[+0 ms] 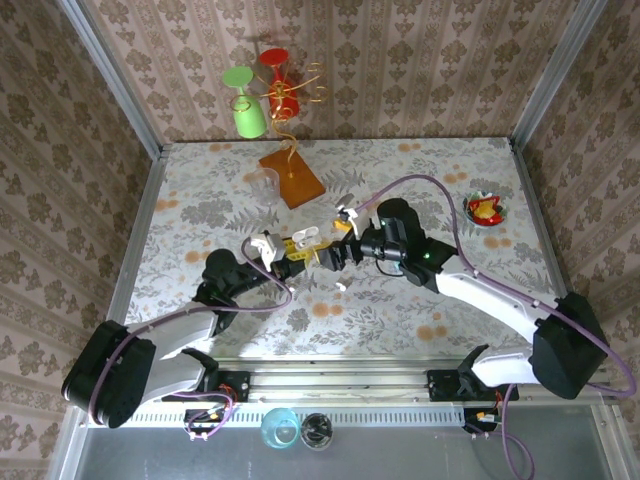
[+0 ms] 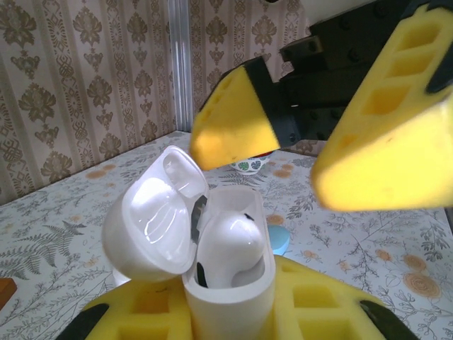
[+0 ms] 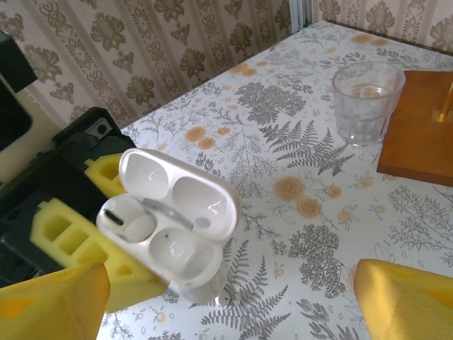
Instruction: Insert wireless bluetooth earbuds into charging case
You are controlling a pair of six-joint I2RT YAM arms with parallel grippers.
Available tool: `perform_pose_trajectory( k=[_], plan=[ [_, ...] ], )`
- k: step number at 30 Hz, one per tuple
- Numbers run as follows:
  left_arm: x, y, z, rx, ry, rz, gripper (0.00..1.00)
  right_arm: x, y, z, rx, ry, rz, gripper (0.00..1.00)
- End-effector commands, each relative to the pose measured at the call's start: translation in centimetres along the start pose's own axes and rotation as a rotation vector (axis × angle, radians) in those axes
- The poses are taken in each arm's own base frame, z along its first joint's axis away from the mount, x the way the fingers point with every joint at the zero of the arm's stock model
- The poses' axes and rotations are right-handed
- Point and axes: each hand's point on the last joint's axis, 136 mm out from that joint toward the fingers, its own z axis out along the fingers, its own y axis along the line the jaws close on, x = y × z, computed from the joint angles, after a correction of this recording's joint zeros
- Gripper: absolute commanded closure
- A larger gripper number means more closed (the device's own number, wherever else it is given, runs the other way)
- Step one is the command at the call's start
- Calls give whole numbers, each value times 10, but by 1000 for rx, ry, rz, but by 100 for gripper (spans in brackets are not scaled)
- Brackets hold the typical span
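Observation:
My left gripper (image 2: 230, 310) is shut on the white charging case (image 2: 233, 297), holding it upright between its yellow pads (image 2: 322, 301) with the lid (image 2: 148, 227) swung open. One white earbud (image 2: 230, 241) sits in a well of the case (image 3: 173, 248), and the well beside it is bare. A second earbud (image 3: 225, 298) lies on the table just under the case, also seen as a small white piece (image 1: 341, 288). My right gripper (image 3: 226, 312) hangs open just above the case (image 1: 305, 237), nothing between its yellow fingers (image 3: 49, 304).
A clear glass (image 3: 368, 99) stands beside a wooden base (image 3: 421, 127) at the back, under a wire stand with a green and a red goblet (image 1: 262, 95). A small bowl (image 1: 486, 210) sits at the far right. Two cups (image 1: 281, 427) stand below the table's front rail.

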Motion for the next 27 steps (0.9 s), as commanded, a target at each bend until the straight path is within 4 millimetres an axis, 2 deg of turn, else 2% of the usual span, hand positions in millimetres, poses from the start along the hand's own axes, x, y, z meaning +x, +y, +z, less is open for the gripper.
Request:
perform_pose_trajectory(
  k=[1, 4, 6, 7, 8, 14, 20, 27],
  plan=[
    [0, 8, -7, -42, -20, 42, 100, -8, -4, -15, 39, -63, 62, 10],
    [6, 20, -15, -87, -12, 34, 100, 11, -33, -21, 198, -46, 197, 12],
    [11, 25, -21, -108, -4, 27, 100, 32, -48, -24, 286, -3, 296, 14],
    [12, 24, -21, -107, -3, 28, 100, 42, -51, -25, 305, 18, 330, 15],
    [13, 34, -27, -142, 0, 29, 100, 52, -54, -25, 323, 42, 370, 15],
    [16, 42, -35, -180, 7, 39, 100, 103, -59, -14, 356, 195, 493, 23],
    [17, 43, -40, -196, 20, 39, 100, 136, -73, 14, 384, 370, 539, 32],
    [18, 40, -43, -195, 31, 39, 100, 149, -80, 50, 290, 500, 485, 30]
  ],
)
